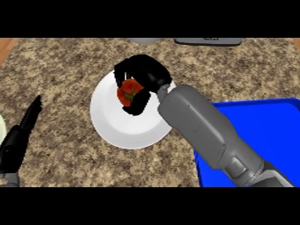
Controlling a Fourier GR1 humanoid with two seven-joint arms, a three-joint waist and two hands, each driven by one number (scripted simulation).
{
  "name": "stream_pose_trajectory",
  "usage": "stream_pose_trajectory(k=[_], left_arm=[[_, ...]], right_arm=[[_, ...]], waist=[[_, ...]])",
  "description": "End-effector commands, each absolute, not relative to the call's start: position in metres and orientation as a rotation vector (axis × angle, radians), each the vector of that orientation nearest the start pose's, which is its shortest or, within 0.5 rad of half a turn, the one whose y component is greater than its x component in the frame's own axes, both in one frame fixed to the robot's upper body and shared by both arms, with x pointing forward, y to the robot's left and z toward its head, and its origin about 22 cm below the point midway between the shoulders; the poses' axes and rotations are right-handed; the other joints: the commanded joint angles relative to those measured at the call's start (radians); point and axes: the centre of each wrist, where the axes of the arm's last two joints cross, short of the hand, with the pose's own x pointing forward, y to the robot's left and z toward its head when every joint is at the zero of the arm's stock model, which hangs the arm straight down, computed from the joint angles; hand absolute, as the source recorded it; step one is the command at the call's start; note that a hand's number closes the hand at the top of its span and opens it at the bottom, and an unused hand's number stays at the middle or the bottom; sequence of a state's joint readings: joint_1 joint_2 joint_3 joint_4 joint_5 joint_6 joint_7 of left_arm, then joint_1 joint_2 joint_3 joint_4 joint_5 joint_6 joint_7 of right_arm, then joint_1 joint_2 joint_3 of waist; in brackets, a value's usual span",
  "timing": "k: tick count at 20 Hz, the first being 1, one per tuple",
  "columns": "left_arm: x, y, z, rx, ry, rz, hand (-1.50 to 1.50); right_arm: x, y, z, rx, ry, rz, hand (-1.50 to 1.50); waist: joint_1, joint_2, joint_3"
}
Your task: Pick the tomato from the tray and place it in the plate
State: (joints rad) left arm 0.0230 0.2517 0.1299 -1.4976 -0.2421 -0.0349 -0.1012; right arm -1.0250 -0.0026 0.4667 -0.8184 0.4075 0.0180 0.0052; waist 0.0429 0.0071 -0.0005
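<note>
The tomato point(129, 91) sat over the white plate point(123, 127), its green stem patch facing the camera; it looked round, with no clear long axis. The right hand point(141, 77) had its fingers point(136, 107) curled round it, hiding its sides. The blue tray point(276, 127) ran off the right edge. The left hand point(16, 140) rested at the left edge, fingers straight, on the speckled surface point(61, 66).

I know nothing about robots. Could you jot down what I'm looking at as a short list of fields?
counter: speckled brown stone
plate: white, round, middle of the counter
tomato: red, held over the plate
right hand: black, curled round the tomato
tray: blue, at the right, nothing visible in it
left hand: black, open, at the left edge, holding nothing
</note>
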Motion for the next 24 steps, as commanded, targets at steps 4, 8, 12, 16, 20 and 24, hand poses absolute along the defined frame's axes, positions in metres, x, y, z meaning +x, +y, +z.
stream_pose_trajectory(k=[4, 8, 12, 16, 20, 24], left_arm=[[0.238, 0.321, 0.009, 0.424, -1.552, -0.323, 0.0], [0.238, 0.331, -0.007, 0.445, -1.551, -0.333, 0.0], [0.225, 0.331, -0.001, 0.444, -1.532, -0.338, 0.0], [0.234, 0.322, -0.004, 0.447, -1.536, -0.316, 0.0], [0.228, 0.351, 0.01, 0.464, -1.517, -0.298, 0.0], [0.229, 0.327, -0.002, 0.469, -1.532, -0.296, 0.0]], right_arm=[[0.39, -0.015, 0.087, -0.255, -1.571, 1.13, -1.5], [0.389, -0.017, 0.072, -0.202, -1.623, 1.088, -1.5], [0.393, -0.018, 0.091, -0.1, -1.729, 0.85, -1.5], [0.4, -0.027, 0.097, -0.101, -1.759, 0.625, -1.5], [0.427, -0.083, 0.093, -0.098, -1.749, 0.488, -1.5], [0.435, -0.114, 0.09, 0.052, -1.772, 0.337, -1.5]], waist=[[0.023, 0.004, 0.0], [0.021, 0.008, 0.0], [0.018, 0.004, 0.001], [-0.012, 0.0, 0.0], [-0.016, 0.004, 0.001], [-0.021, 0.003, 0.001]])
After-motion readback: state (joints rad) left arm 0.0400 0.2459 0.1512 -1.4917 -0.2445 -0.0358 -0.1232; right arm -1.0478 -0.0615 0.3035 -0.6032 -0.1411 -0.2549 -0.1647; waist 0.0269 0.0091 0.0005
